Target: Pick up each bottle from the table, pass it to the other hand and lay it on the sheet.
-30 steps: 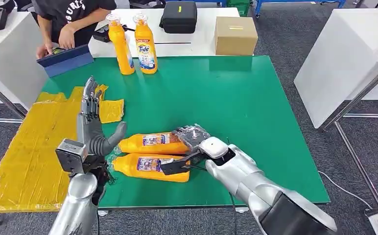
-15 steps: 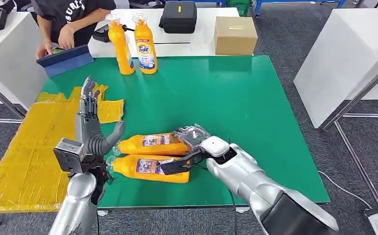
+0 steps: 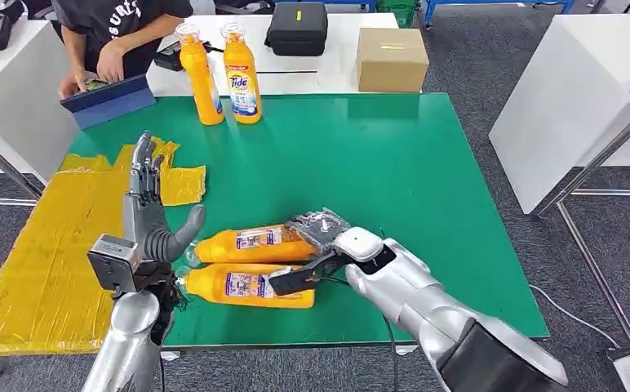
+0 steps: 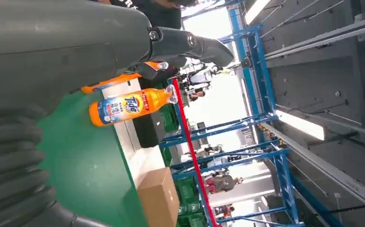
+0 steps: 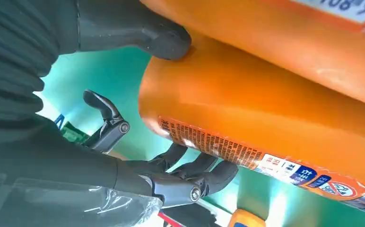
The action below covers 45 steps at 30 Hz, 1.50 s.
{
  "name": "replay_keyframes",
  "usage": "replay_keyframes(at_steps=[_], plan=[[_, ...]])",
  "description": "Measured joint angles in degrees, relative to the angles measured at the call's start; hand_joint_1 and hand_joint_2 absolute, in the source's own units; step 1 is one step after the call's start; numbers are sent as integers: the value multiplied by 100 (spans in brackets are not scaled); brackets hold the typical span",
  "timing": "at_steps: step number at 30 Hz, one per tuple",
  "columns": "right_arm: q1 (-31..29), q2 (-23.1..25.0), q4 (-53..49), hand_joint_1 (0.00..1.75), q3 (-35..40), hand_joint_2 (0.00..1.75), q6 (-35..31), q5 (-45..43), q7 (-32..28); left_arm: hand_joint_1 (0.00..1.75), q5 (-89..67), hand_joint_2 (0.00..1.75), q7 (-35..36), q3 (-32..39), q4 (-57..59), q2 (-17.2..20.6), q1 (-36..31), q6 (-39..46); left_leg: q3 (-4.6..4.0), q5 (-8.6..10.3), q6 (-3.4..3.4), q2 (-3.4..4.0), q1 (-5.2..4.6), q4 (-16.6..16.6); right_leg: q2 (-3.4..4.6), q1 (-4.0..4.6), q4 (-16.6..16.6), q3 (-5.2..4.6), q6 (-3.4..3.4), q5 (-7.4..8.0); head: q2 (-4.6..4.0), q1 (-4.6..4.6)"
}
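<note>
Two orange bottles lie side by side near the front of the green table (image 3: 426, 188). My right hand (image 3: 326, 244) grips the base of the farther bottle (image 3: 250, 243). Its fingers wrap over that bottle's far side, and its thumb (image 3: 290, 280) is tucked between the two bottles. In the right wrist view the thumb (image 5: 157, 38) sits in the seam between the two bottles, and the fingers (image 5: 195, 175) curl around the held bottle (image 5: 275, 127). My left hand (image 3: 150, 206) is raised and open beside the bottles' caps, holding nothing. The yellow sheet (image 3: 42, 245) covers the table's left side.
Two more orange bottles (image 3: 200, 77) (image 3: 242, 73) stand upright at the table's far edge; one of them, a Tide bottle (image 4: 128, 105), is seen past my left hand. A person stands behind them with a blue tablet (image 3: 108, 100). A black case (image 3: 298, 28) and a cardboard box (image 3: 392, 59) sit on the white table beyond.
My left hand has drawn slightly back and to the left. The two lying bottles have shifted a little leftward under my right hand, which keeps its hold.
</note>
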Motion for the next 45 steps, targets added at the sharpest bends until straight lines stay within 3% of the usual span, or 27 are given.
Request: replay_keyframes(at_steps=[19, 21, 22, 23, 24, 45], plan=[[4, -103, -173, 173, 227, 175, 0, -2, -41, 0, 9, 175, -48, 68, 0, -2, 55, 0, 4, -1, 0, 1, 1, 0, 2, 2, 0, 2, 0, 0, 0, -2], [5, -111, -188, 164, 229, 175, 0, -2, -42, 0, 9, 175, -48, 70, 0, -2, 62, 0, 3, -1, 0, 1, 1, 0, 2, 2, 0, 1, 0, 0, 0, -2], [5, -116, -195, 134, 234, 175, 0, -2, -44, 0, 9, 175, -50, 70, 0, -2, 67, 0, 3, -1, 0, 1, 1, 0, 2, 2, 0, 2, 0, 0, 0, 0], [7, -120, -199, 44, 236, 175, 0, -2, -46, 0, 9, 175, -50, 70, 0, -2, 71, 0, 3, -1, 0, 1, 1, 0, 2, 2, 0, 1, 0, 0, 0, -2], [7, -122, -201, 0, 243, 175, 0, -11, -46, 0, 9, 175, -50, 70, 0, -2, 74, 0, 3, -1, 0, 1, 1, 0, 2, 2, 0, 2, 0, 0, 0, 0], [92, -116, -385, 0, 376, 175, -254, -474, 230, 0, 0, 175, -70, 85, -4, -52, 176, 46, -26, 0, -1, 0, 5, 0, 1, 2, 1, -17, 0, 0, 0, 0]])
